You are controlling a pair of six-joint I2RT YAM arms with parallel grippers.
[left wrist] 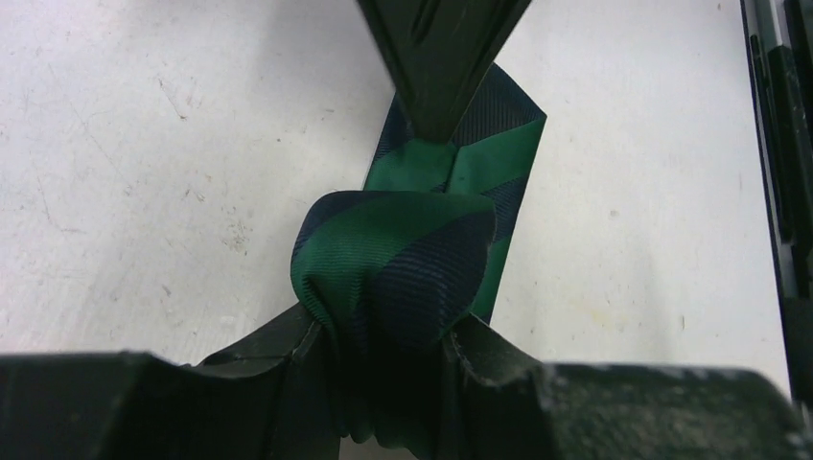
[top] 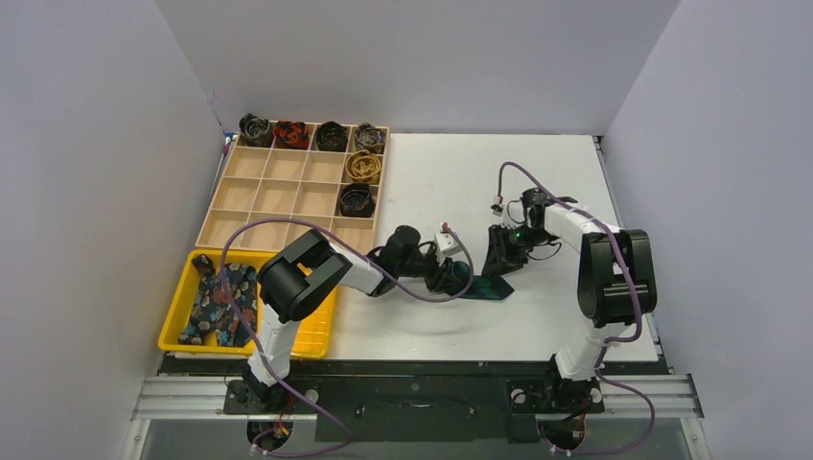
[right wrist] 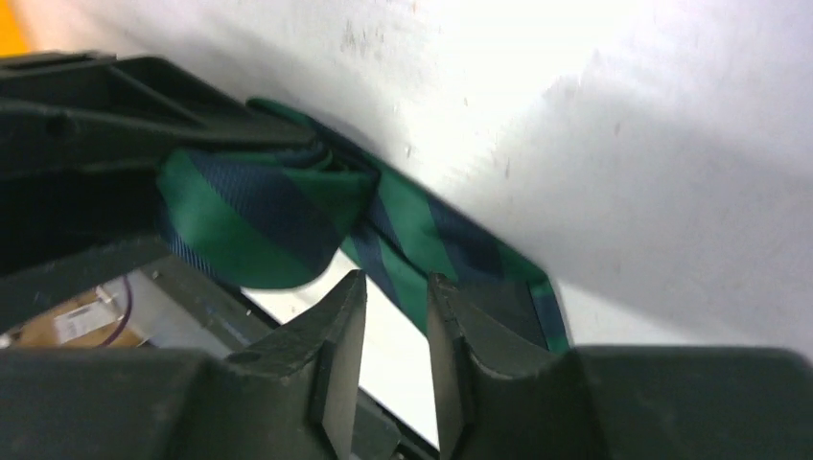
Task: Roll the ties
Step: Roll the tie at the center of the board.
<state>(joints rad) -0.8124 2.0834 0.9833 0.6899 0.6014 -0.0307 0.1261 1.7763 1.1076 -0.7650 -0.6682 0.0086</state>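
Near the middle of the white table (top: 537, 182), toward its near edge, the two grippers meet over the green-navy tie (left wrist: 403, 259). The left arm (top: 307, 273) reaches low and to the right across the table, its forearm almost level, and the left gripper (left wrist: 383, 335) is pressed in on the rolled part of the tie, a fat coil squeezed between both fingers and bulging out above them. The unrolled end lies flat on the table, running off to the right of the coil. The right arm (top: 614, 268) stands at the right side and folds back leftward, elbow high, wrist tipped down. The right gripper (right wrist: 398, 307) points at that flat strip just beside the coil, its fingers a narrow gap apart with nothing pinched between them; whether the tips touch the fabric cannot be told. The grippers sit close together, tip almost to tip. Bare table spreads to the far side and to the right, up to the walls. To the far left stands the wooden box (top: 251, 196) with rolled ties (top: 357, 199) in its far and right compartments. At the near left, the yellow tray (top: 321, 331) holds floral ties (top: 216, 305), with the left arm's elbow over its right end.
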